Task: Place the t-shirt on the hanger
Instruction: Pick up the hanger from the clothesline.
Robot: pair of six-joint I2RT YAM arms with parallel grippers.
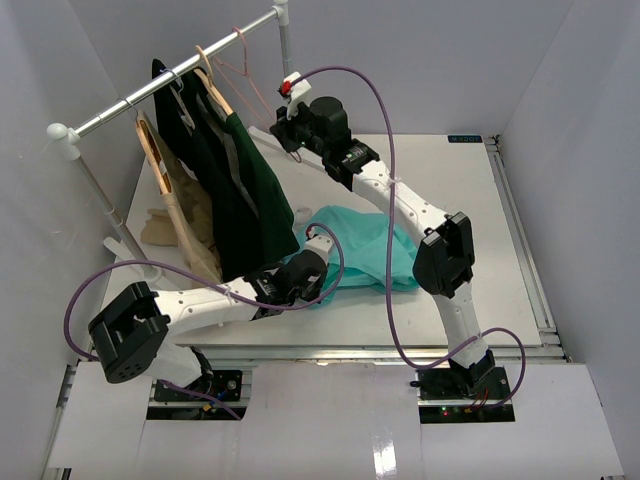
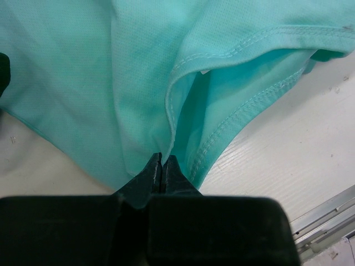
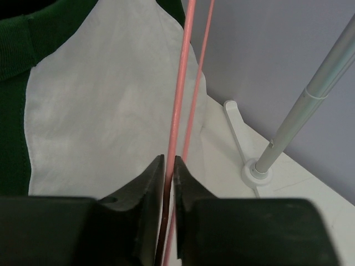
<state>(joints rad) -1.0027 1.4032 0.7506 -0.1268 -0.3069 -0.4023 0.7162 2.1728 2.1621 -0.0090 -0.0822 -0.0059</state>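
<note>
The teal t-shirt (image 1: 375,250) lies crumpled on the white table (image 1: 480,220), near its middle. My left gripper (image 1: 318,262) is shut on a fold of the t-shirt (image 2: 144,83) at its near-left edge, close to the stitched hem; the gripper (image 2: 162,163) pinches the fabric. The thin pink wire hanger (image 1: 247,80) hangs from the rail (image 1: 170,90) at the back. My right gripper (image 1: 282,128) is up at the rail, shut on one pink wire of the hanger (image 3: 177,111); the gripper (image 3: 169,163) has the wire between its jaws.
A dark green garment (image 1: 235,190) and a tan garment (image 1: 180,215) hang on wooden hangers on the rail's left part. The rail's right post (image 3: 299,116) and foot stand at the table's back. The table's metal edge (image 2: 327,213) is near my left gripper.
</note>
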